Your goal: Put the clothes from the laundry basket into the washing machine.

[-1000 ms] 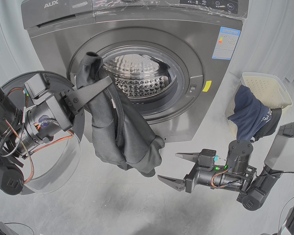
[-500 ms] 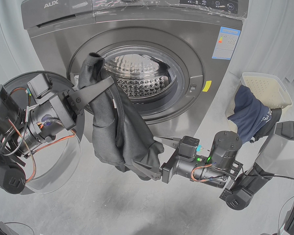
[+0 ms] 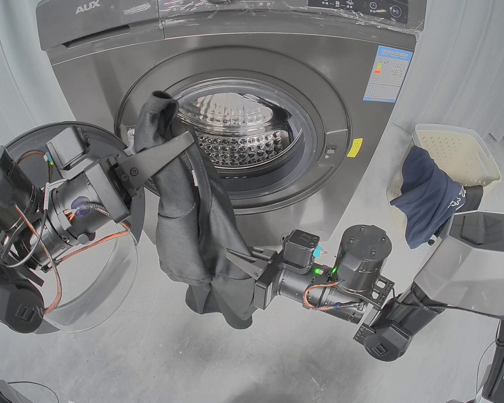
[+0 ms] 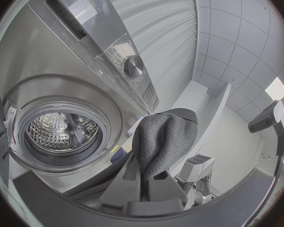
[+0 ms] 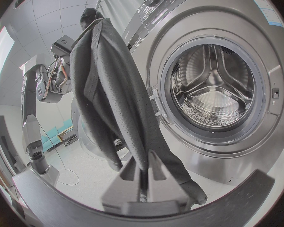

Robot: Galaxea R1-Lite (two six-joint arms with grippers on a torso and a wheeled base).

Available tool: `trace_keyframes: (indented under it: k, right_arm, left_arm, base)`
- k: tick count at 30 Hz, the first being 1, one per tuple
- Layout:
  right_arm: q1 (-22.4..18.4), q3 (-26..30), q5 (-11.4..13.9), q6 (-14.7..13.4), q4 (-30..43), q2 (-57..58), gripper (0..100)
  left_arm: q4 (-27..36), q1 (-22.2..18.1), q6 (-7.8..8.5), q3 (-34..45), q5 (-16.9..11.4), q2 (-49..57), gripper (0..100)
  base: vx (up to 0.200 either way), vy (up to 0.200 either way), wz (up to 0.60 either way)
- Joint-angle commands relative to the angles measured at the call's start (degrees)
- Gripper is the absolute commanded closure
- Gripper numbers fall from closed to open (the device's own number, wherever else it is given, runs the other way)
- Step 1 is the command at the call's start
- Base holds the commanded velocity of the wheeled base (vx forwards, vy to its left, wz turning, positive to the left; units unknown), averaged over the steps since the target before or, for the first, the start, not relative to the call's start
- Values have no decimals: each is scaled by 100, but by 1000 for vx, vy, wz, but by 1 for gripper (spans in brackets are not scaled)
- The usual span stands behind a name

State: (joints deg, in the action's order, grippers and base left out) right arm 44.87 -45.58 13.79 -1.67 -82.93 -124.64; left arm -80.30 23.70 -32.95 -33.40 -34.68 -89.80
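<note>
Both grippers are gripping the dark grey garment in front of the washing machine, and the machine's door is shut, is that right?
No, the door is open, swung out to the robot's left, as the head view shows. The left gripper and right gripper are both shut on the dark grey garment in front of the washing machine.

Your 2 arms are black. The left arm (image 3: 67, 208), left of the washing machine (image 3: 235, 51), carries orange braided cables (image 3: 95, 242); the right arm (image 3: 358, 258), in front of it, adds a green light (image 3: 315, 271) and a silver-grey shell (image 3: 476, 264). Both the left gripper (image 3: 179, 141) and right gripper (image 3: 236, 258) have wedge-shaped fingers.
</note>
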Motion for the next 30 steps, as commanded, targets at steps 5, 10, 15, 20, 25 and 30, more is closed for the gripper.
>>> trace_keyframes:
  k: [5, 10, 15, 20, 25, 30]
  right_arm:
    - [-286, 708, 1, 26, 84, 1029, 100]
    - [-717, 840, 194, 26, 216, 1477, 100]
    - [-761, 849, 203, 18, 207, 1460, 100]
    - [-673, 867, 159, 9, 181, 1319, 0]
    - [-251, 1359, 151, 26, 234, 1416, 0]
    - [188, 1710, 194, 0, 242, 1636, 0]
  left_arm:
    - [6, -50, -1, 44, 58, 24, 100]
    - [-3, -67, -1, 53, 23, 59, 100]
    - [-3, -41, -10, 88, -3, 76, 100]
    - [6, 3, -27, 62, -3, 155, 100]
    - [14, -23, -27, -35, 76, 111, 100]
    - [23, -50, -36, -96, 93, 50, 100]
  base:
    - [0, 0, 0]
    - [0, 0, 0]
    - [0, 0, 0]
    - [0, 0, 0]
    - [0, 0, 0]
    - [0, 0, 0]
